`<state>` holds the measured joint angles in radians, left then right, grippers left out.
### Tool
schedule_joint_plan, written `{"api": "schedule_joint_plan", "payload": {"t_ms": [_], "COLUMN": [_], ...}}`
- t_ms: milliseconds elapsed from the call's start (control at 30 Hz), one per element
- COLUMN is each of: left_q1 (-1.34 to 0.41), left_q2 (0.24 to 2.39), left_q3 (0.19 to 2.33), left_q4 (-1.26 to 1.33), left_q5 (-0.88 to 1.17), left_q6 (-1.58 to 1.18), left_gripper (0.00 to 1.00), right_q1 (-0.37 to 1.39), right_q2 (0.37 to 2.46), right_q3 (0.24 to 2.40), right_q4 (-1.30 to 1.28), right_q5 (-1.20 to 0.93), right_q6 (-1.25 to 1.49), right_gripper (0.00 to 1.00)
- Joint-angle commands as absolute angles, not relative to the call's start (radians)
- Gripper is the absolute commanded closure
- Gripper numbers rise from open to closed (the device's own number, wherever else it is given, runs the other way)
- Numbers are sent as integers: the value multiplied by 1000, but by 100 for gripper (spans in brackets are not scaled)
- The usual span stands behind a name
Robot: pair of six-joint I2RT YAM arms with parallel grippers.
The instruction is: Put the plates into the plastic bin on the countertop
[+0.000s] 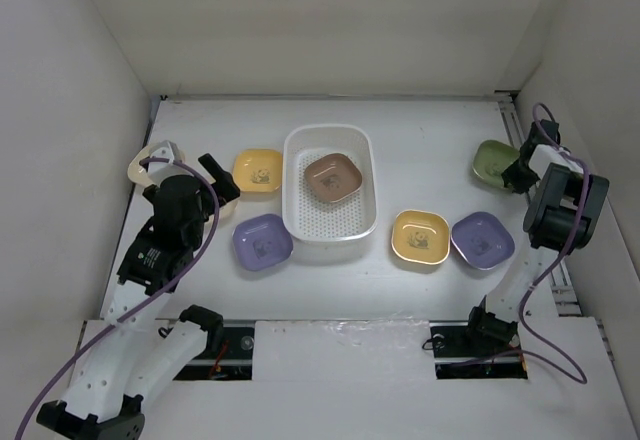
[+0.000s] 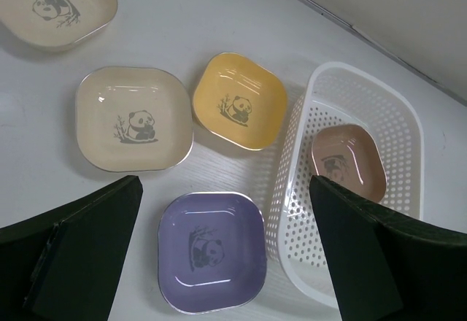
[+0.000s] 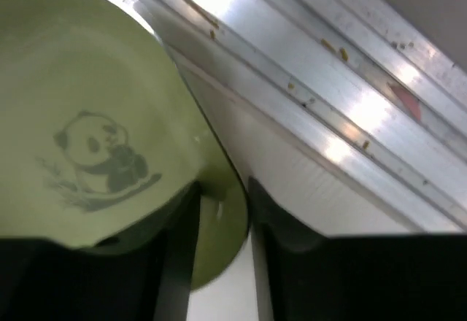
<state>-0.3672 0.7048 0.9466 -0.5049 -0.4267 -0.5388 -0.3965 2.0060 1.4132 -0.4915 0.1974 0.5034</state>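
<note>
Since the plastic bin (image 1: 291,195) stands midway across the countertop (image 1: 400,130), the plates are spread to both sides of it, so each arm has a share within its own reach. Farthest left of the bin, by the wall, lies the outer cream plate (image 1: 150,163). Between it and the bin sits the inner cream plate (image 2: 135,120), largely covered in the top view by the left gripper (image 1: 218,188). That claw hangs above the plates left of the bin with its fingers (image 2: 87,255) spread wide and nothing between them, a released pose that suits coming down over a rim; which plate it is meant for I cannot tell. Just left of the bin are the left yellow plate (image 1: 257,172), beside its far corner, and the left lavender plate (image 1: 262,241), beside its near corner, both flat and apart from each other. Inside the bin one tan plate (image 1: 332,178) lies flat on the perforated floor, so the task looks barely begun. Right of the bin, off its near corner, rest the right yellow plate (image 1: 420,237) and, just beyond it, the right lavender plate (image 1: 482,240). Farthest right of the bin, against the metal rail (image 3: 306,109), the right gripper (image 3: 222,215) is closing on the rim of the green plate (image 3: 87,117), one finger to each face of the lip, probably because a shallow dish offers no other hold
</note>
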Motion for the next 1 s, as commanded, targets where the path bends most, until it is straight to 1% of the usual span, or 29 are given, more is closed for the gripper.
{"api": "schedule_joint_plan", "payload": {"t_ms": [0,33,100,133,167,233,267,300,367,400,500,567,633,733,833,900,967], "left_q1": [-371,-371,-371,-371,-371,-371,-371,-371,-371,-371,-371,-371,-371,-362,-353,-353,-353], "left_q2": [704,704,713,713,713,723,723,723,732,732,750,759,768,790,799,810,810], "left_q3": [953,953,953,953,953,953,953,953,953,953,953,953,953,953,953,962,962], "left_q4": [-472,-472,-472,-472,-472,-472,-472,-472,-482,-482,-491,-491,-491,-491,-491,-491,-500], "left_q5": [-442,-442,-442,-442,-442,-442,-451,-451,-460,-460,-469,-479,-479,-479,-469,-469,-469], "left_q6": [-528,-528,-528,-528,-528,-528,-528,-528,-537,-537,-537,-546,-546,-546,-546,-546,-555], "left_gripper": [0,0,0,0,0,0,0,0,0,0,0,0,0,0,0,0,0], "right_q1": [-397,-385,-373,-373,-344,-302,-273,-208,-146,-88,10,128,246,345,385,408,422], "right_q2": [2034,2034,2034,2034,2034,1996,1979,1962,1902,1875,1777,1737,1736,1775,1833,1876,1905], "right_q3": [1440,1440,1460,1471,1491,1503,1503,1514,1543,1543,1558,1598,1667,1736,1792,1831,1841], "right_q4": [-445,-445,-445,-462,-462,-472,-472,-472,-488,-471,-440,-440,-449,-480,-486,-502,-532], "right_q5": [149,161,161,161,170,158,188,205,242,242,279,311,380,407,332,220,171], "right_q6": [492,492,479,479,479,479,479,479,488,498,514,514,505,489,387,316,255], "right_gripper": [67,78,86,95,100,100,100,100,100,100,100,100,100,100,100,100,100]}}
